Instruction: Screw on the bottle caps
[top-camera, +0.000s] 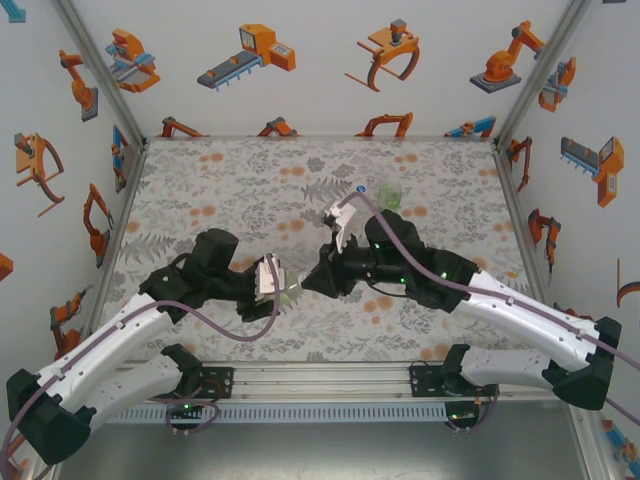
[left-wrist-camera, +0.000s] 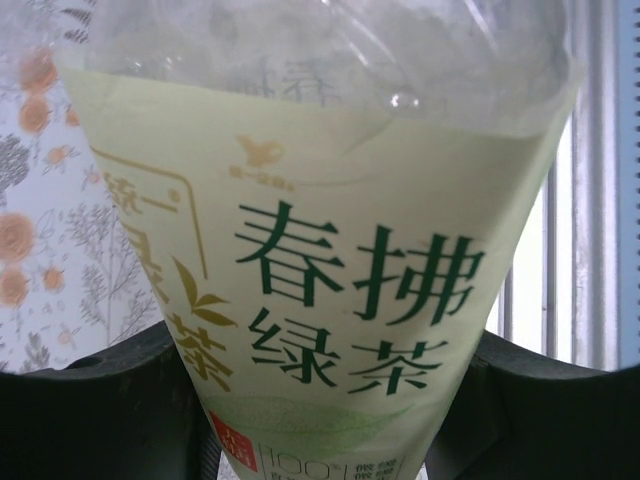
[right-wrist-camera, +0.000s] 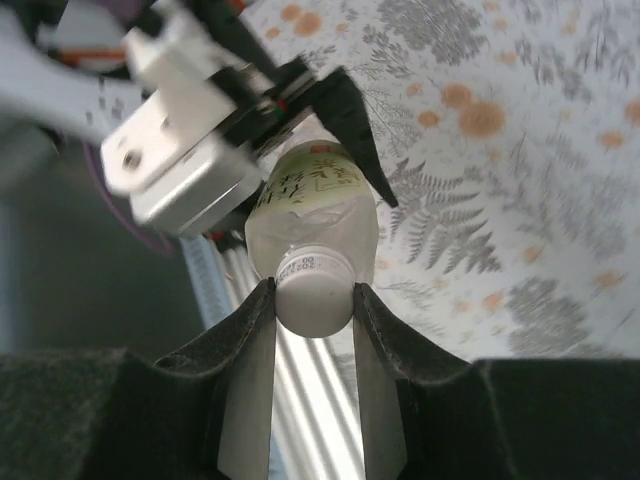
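Lower centre: your right hand (right-wrist-camera: 313, 292) is pinching the small white round cap (right-wrist-camera: 313, 310); your left hand (top-camera: 288, 289) is clamping the clear yellow-labelled plastic bottle (right-wrist-camera: 312, 200). Twist squarely.

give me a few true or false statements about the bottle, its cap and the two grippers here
1. The right gripper is closed on the white cap of a bottle. True.
2. The left gripper grips the tea bottle by its labelled body. True.
3. The large characters on the label are red. False: they are dark green on a pale yellow-green label.
4. The tea bottle stands free on the table. False: it is clamped between the two grippers, one at the body and one at the cap.
5. A green-tinted bottle sits farther back on the table, apart from both grippers. True.
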